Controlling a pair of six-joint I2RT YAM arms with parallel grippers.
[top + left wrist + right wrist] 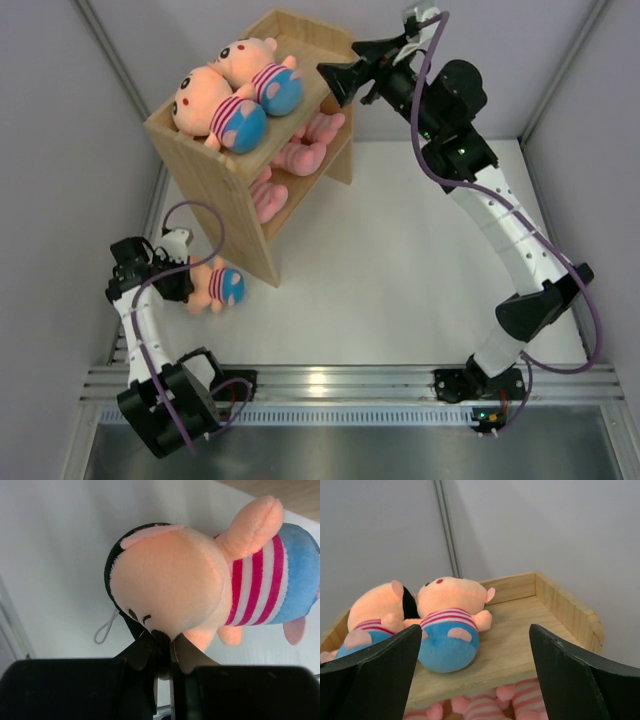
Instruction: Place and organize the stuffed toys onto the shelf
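- The left claw (162, 642) sat nearest the lens in its wrist view. Its two dark fingers were pinched together on the underside of the big head of a peach stuffed toy (170, 585) (a white loop (105, 630) hung from that head).
- The toy wore a pink-striped shirt and blue shorts and lay sideways, head toward the claw.
- From above, it was low beside the near front corner of the shelf (215, 185), over the white worktop (400, 270). Whether it touched the worktop could not be told.
- The shelf, of light wood, stood at the far left of the worktop, turned at an angle.
- On its flat top two more peach toys (205, 105) (255, 62) lay side by side and touching, blue shorts toward the open front.
- Pink striped toys (310, 140) lay on the inner board (only partly visible).
- The right claw (338, 78) hovered just beside the right end of the shelf top, level with it. Its jaws were spread wide and held nothing.
- In its wrist view the dark fingers (375, 675) framed the two toys on top.
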